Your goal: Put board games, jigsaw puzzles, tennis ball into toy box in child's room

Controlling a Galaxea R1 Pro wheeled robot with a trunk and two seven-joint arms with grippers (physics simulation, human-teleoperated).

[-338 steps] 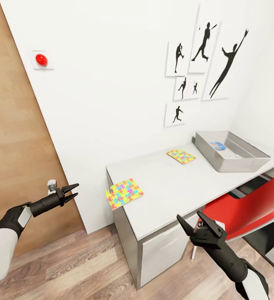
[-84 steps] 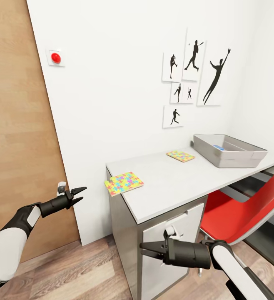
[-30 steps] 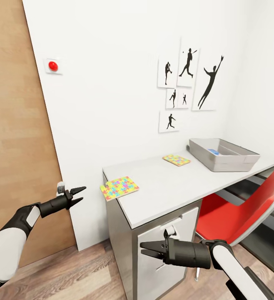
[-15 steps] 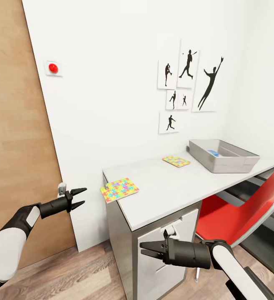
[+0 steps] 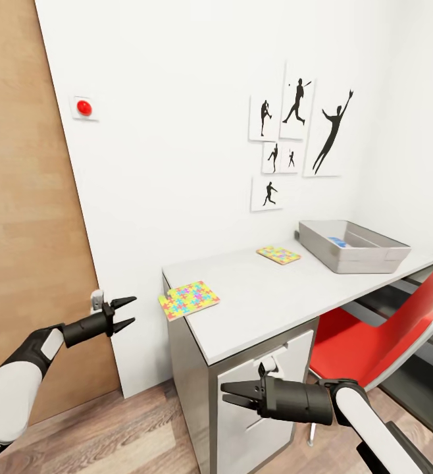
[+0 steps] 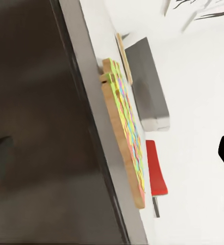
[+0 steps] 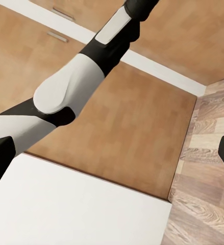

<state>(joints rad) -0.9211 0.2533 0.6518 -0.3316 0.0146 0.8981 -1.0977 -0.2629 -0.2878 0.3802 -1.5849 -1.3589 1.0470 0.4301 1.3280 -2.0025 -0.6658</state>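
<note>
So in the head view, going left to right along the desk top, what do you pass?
Near jigsaw puzzle overhanging the desk's left end → far jigsaw puzzle → toy box, with something blue inside.

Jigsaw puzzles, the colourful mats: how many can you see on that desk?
2. One jigsaw puzzle overhangs the near left corner of the table; the other jigsaw puzzle lies farther back, beside the toy box.

Two jigsaw puzzles point(image 5: 188, 298) point(image 5: 278, 254), one toy box point(image 5: 352, 246), one table point(image 5: 269, 296), one red chair point(image 5: 381, 332), six wall pictures point(image 5: 299, 135) — and two grippers point(image 5: 124, 313) point(image 5: 233, 394) — are counted.
</note>
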